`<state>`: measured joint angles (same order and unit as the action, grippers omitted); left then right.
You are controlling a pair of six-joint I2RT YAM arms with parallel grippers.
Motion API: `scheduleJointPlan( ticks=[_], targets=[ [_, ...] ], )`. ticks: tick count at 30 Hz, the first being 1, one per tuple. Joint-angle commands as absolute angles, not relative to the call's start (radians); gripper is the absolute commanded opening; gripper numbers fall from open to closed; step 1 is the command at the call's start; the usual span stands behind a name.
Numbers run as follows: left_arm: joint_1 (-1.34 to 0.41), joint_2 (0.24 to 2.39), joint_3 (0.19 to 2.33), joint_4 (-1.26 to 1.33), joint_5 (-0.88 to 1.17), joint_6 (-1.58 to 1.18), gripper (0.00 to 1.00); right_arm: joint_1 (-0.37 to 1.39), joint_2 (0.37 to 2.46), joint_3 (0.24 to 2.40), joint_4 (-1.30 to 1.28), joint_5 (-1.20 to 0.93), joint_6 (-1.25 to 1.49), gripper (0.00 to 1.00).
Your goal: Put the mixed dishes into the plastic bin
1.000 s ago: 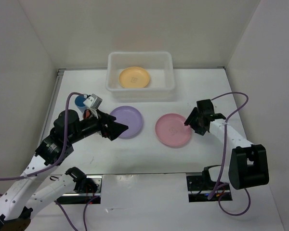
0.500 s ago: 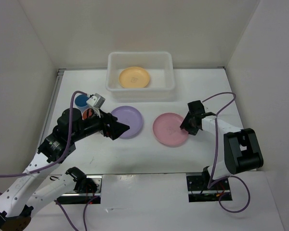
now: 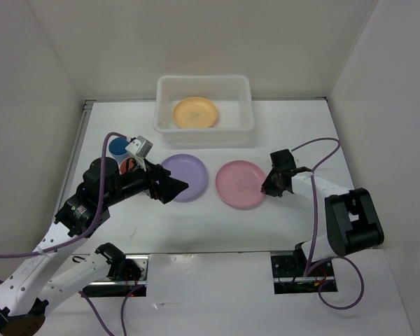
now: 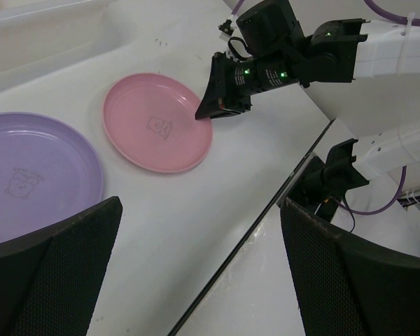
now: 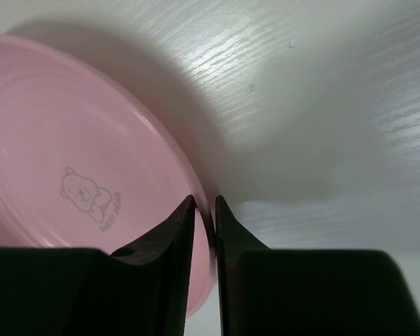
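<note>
- Plastic bin (image 3: 204, 80) sits against the far edge of the table (image 3: 301, 133), about midway along it. The yellow-orange plate (image 3: 194, 112) is already lying flat inside.
- Pink plate (image 3: 238, 183) is flat on the table, mid-surface and a little toward the right edge. Purple plate (image 3: 185, 175) lies just beside it on the left, not touching.
- Blue cup (image 3: 117, 147) and red cup (image 3: 129, 166) are near the left edge, the red one partly hidden by the left arm.
- Right gripper (image 5: 201, 207) is down at the pink plate's right rim. Its jaws are drawn to a thin slit with the rim between them, which reads as a pinch on the plate.
- Left gripper (image 3: 173, 187) hangs over the near side of the purple plate, spread wide and holding nothing.
- Step in hand, as I judge it: picking up the pink plate, the second dish of five.
- Next move calls for lifting the rim without the thin plate slipping or swinging. Then carry it toward the far edge, clear the bin wall and release beside or on the yellow-orange plate.
</note>
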<state>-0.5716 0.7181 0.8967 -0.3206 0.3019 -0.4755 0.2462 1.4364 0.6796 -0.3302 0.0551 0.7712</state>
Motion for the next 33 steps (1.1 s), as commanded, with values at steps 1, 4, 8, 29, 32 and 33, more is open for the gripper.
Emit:
scheduleJointPlan(
  ticks=[1,4,8,29,32,33],
  targets=[
    [-0.566,0.709,0.934,-0.279,0.325,-0.483,1.00,0.255,1.419,0.666,-0.307,0.058,0.773,0.17],
    [-0.566,0.709,0.934,-0.279,0.325,-0.483,1.00,0.255,1.419,0.666,-0.307,0.031,0.750,0.06],
    [-0.566,0.709,0.934,-0.288,0.325,-0.483,1.00,0.276,1.349,0.666,-0.357,0.031,0.759,0.00],
    [-0.566,0.699,0.903,-0.250,0.348,-0.503,1.00,0.296,1.156,1.094,-0.471,-0.345,0.663,0.00],
    [-0.566,0.699,0.913,-0.250,0.339,-0.503,1.00,0.296,1.319,1.253,-0.387,-0.345,0.672,0.00],
    [-0.566,0.699,0.913,-0.250,0.339,-0.503,1.00,0.296,1.422,1.291,-0.368,-0.356,0.672,0.00]
  ],
)
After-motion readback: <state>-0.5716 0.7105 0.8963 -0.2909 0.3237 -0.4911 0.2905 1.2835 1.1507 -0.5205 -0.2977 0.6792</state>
